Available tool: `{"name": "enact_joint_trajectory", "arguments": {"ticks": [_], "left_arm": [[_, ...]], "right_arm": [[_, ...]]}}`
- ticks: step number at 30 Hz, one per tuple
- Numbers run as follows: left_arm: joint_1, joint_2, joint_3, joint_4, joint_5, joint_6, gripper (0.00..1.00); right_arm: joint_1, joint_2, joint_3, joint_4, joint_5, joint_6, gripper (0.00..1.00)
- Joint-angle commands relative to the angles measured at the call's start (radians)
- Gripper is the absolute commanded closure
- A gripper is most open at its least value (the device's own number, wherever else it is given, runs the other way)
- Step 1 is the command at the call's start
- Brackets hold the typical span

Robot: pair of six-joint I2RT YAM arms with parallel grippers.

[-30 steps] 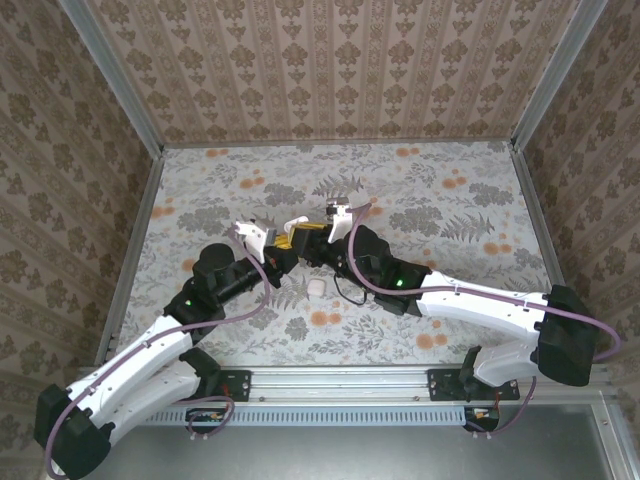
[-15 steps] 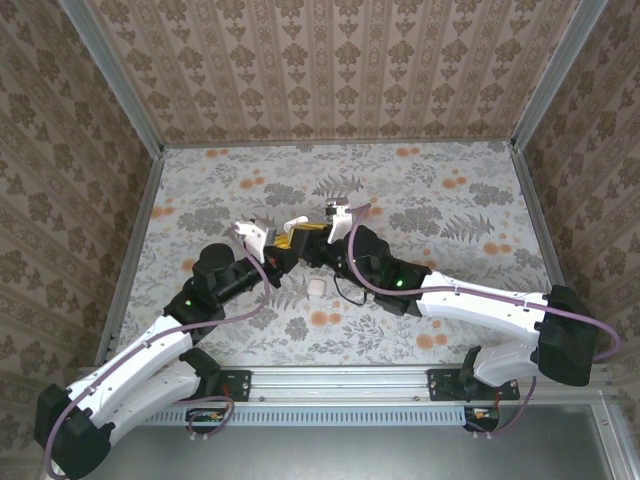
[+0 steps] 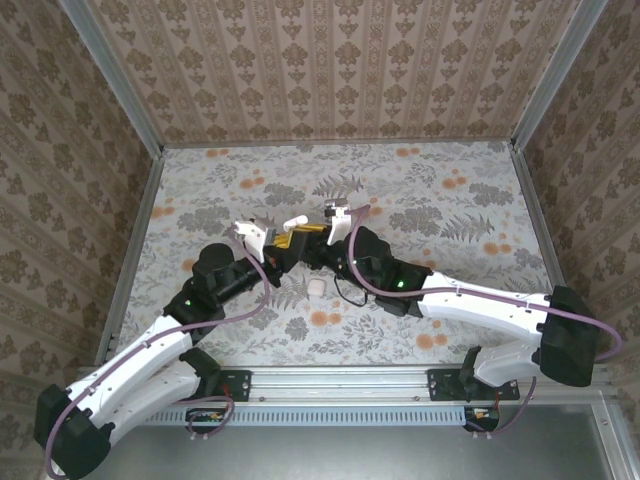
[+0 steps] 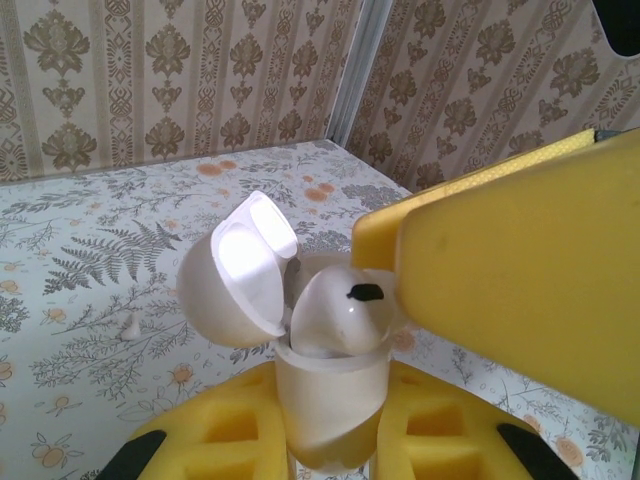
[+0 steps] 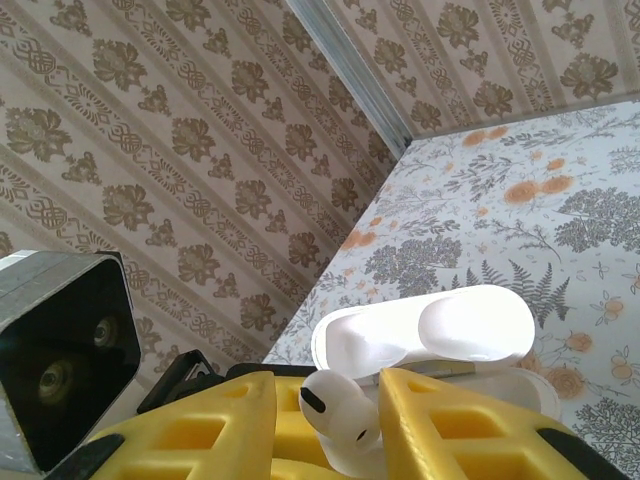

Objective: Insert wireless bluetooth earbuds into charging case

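Note:
The charging case is glossy white and held upright, with my left gripper shut on its body between yellow pads. Its lid is hinged open to the left. One white earbud sits head-up in the case mouth. In the right wrist view that earbud lies between the yellow fingers of my right gripper, which stands open, with a gap on the earbud's left side. The open lid shows just behind. From above, both grippers meet over the table's middle at the case.
A small squarish white piece lies on the floral table just near of the grippers. Patterned walls and metal corner posts enclose the table on three sides. Cables loop from both wrists.
Both arms hold the same place over the table's middle. The case lid and the right fingers have shifted only slightly.

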Motion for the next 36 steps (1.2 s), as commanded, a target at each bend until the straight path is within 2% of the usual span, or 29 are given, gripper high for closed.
{"name": "enact_joint_trajectory", "arguments": {"ticks": [1, 4, 8, 16, 18, 27, 31, 36], "left_arm": [[-0.007, -0.024, 0.053, 0.060, -0.013, 0.008, 1.00], [-0.008, -0.024, 0.051, 0.054, -0.012, 0.013, 1.00], [-0.005, -0.032, 0.051, 0.030, -0.002, 0.036, 1.00], [-0.004, -0.043, 0.053, 0.011, 0.054, 0.078, 1.00], [-0.004, -0.044, 0.050, 0.018, 0.077, 0.086, 1.00], [-0.003, -0.044, 0.033, 0.048, 0.117, 0.097, 1.00], [-0.003, -0.044, 0.033, 0.054, 0.121, 0.093, 1.00], [-0.002, -0.048, 0.033, 0.054, 0.132, 0.094, 1.00]], "right_arm": [[0.009, -0.041, -0.003, -0.049, -0.002, -0.016, 0.66], [0.006, -0.069, 0.016, -0.114, 0.031, -0.031, 0.65], [-0.008, -0.117, 0.051, -0.202, 0.016, -0.065, 0.61], [-0.069, -0.164, 0.170, -0.419, -0.157, -0.126, 0.60], [-0.083, -0.159, 0.201, -0.463, -0.220, -0.141, 0.62], [-0.091, -0.065, 0.328, -0.599, -0.504, -0.189, 0.81], [-0.093, -0.040, 0.335, -0.616, -0.522, -0.185, 0.87], [-0.116, -0.039, 0.324, -0.608, -0.508, -0.173, 0.88]]}}
